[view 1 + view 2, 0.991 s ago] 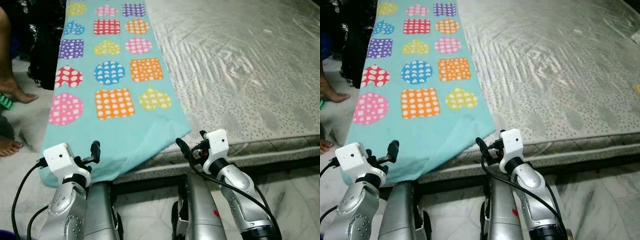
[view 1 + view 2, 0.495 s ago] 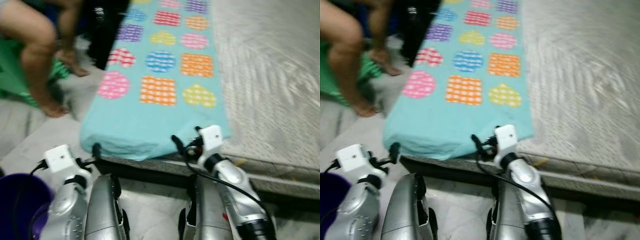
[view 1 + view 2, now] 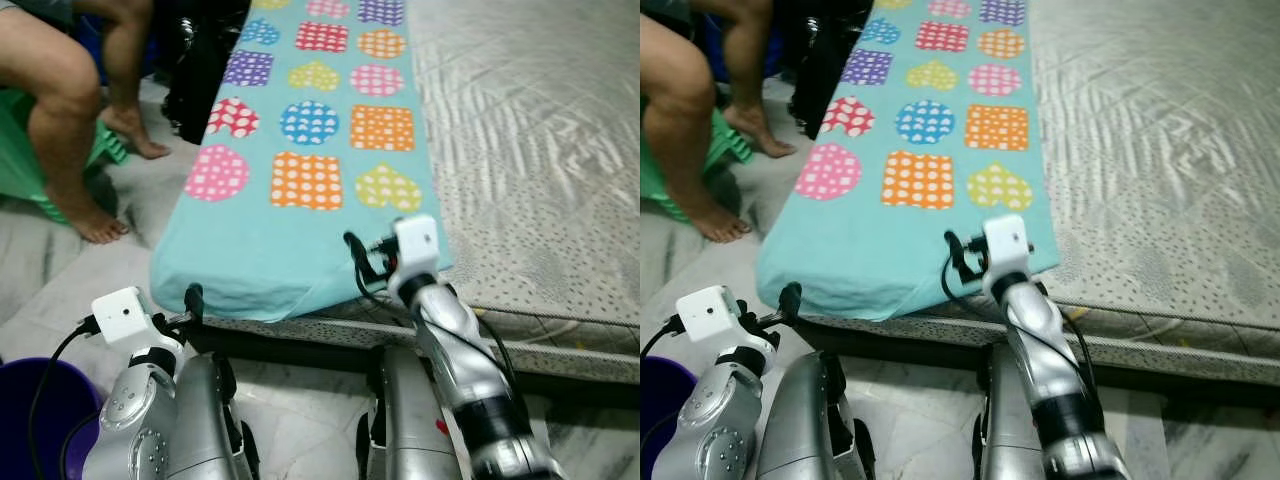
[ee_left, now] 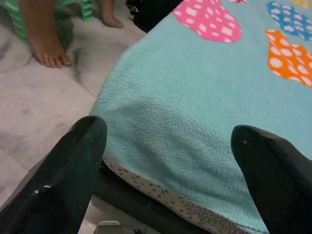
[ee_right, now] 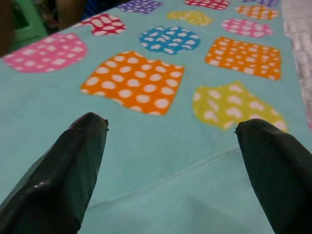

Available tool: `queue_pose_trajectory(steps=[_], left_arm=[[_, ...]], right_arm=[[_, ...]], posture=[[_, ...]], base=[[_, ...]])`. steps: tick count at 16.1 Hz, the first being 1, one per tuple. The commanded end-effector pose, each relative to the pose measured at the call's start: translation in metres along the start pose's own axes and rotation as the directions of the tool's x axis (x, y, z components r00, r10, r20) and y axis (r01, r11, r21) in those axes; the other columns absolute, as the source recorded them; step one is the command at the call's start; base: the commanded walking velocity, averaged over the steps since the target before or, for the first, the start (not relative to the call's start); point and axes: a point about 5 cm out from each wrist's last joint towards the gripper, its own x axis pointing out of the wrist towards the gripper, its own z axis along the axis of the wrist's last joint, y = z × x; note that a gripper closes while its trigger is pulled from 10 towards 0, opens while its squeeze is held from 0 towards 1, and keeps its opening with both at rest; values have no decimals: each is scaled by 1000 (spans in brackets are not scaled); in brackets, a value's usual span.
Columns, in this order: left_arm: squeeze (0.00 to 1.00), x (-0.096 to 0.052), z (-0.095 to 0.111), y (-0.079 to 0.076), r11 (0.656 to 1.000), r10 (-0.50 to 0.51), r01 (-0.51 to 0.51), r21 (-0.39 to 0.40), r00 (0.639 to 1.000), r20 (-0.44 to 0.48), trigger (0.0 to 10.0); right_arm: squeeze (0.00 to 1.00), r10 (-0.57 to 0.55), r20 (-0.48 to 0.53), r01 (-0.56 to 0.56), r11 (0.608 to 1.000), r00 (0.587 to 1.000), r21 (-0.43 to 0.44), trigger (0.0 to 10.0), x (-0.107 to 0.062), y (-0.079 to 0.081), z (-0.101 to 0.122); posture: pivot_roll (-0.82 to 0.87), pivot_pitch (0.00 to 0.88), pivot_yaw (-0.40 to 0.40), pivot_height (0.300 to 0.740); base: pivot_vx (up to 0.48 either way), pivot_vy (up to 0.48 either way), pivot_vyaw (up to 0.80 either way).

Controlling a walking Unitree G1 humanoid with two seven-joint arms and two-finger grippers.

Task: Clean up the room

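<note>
presently the turquoise blanket (image 3: 300, 190) lies along the mattress (image 3: 540, 150) edge; both the right hand (image 5: 170, 161) and left hand (image 4: 165, 161) are held open. only a shallow pinch may be caught, letting the fleece slip.

We see a seated person (image 3: 70, 110) only as bare legs, cropped above the knee beside the turquoise blanket (image 3: 290, 250). The blanket's far end runs out of view, and a purple bucket (image 3: 40, 420) is cut off.

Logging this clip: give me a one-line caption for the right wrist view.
Open right gripper poised over the teal blanket near its orange and yellow patches.
</note>
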Motion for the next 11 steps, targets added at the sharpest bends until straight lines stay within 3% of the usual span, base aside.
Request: queue_pose_trajectory(steps=[1, 6, 11], left_arm=[[0, -1, -2, 5, 1000, 22, -22, 20, 1000, -14, 10000], [0, -6, 0, -7, 998, -53, 54, 35, 998, -17, 10000], [0, -30, 7, -1, 998, -36, 37, 57, 999, -19, 10000]], right_arm=[[0, -20, -27, 19, 1000, 999, -22, 10000, 8, 4, -2], [0, -52, -139, 40, 995, 989, -87, 10000, 36, 24, -4], [0, -126, -185, 104, 987, 975, -125, 10000, 41, 15, -5]], posture=[[-16, 212, -32, 535], [40, 211, -39, 535], [113, 261, -56, 535]], base=[[0, 0, 0], [0, 0, 0], [0, 0, 0]])
